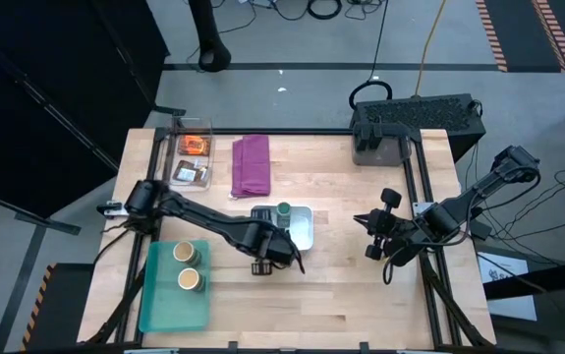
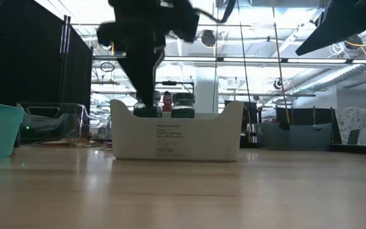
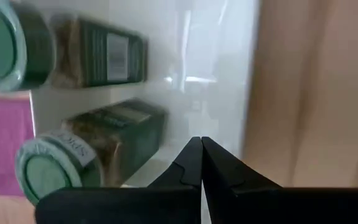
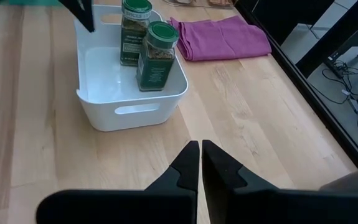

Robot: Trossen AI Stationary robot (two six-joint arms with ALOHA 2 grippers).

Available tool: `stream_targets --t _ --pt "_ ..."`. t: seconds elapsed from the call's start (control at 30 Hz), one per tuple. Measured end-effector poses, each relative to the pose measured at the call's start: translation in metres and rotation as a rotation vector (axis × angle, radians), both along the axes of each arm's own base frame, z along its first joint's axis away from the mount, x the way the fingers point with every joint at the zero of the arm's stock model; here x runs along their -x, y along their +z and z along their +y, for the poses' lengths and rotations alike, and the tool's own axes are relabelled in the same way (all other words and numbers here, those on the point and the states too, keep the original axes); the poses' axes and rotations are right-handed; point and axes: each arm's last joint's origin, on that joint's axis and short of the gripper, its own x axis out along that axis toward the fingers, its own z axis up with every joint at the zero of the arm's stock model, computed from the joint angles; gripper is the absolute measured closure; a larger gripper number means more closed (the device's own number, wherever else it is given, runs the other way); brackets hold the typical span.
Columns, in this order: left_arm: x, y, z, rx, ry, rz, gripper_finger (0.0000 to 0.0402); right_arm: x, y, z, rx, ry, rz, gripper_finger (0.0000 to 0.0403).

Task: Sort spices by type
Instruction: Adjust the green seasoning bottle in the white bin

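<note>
Pale wood makes up the surface point(image 1: 341, 285), with grey floor and cables around it.

Near its middle stands a white bin point(image 4: 104, 84) holding two green-lidded jars point(image 4: 157, 55), upright and side by side at the end nearer the purple cloth point(image 1: 251, 164). In the low view the bin point(image 2: 176, 137) shows a printed label on its wall.

At the left edge lies a teal tray point(image 1: 169, 305) with two tan-lidded jars point(image 1: 190, 279) upright in it, one behind the other. At the far left corner sits a clear box point(image 1: 192, 157); inside it the orange packet point(image 1: 195, 146) lies behind the dark brown packet point(image 1: 190, 175). The cloth lies just beside that box, between it and the bin.

The left pincer point(image 3: 201, 160) hangs over the bin, next to the green-lidded jars, its two fingers pressed together with nothing between them. The left arm reaches from the surface's left edge past the tray.

The right pincer point(image 4: 200, 163) hovers above bare wood toward the right side, well apart from the bin, its fingers drawn together and empty. A dark case point(image 1: 415, 123) sits at the far right corner.
</note>
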Motion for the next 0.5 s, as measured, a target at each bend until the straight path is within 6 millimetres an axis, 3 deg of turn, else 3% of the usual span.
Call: stream_targets --t 0.13,0.5 --pt "0.002 -0.012 0.010 -0.059 0.027 0.025 0.0395 0.000 0.000 0.000 0.000 0.000 0.001 0.0403" --pt "-0.007 -0.015 0.039 -0.115 0.100 -0.026 0.0395 0.000 0.000 0.000 0.000 0.000 0.001 0.0403"
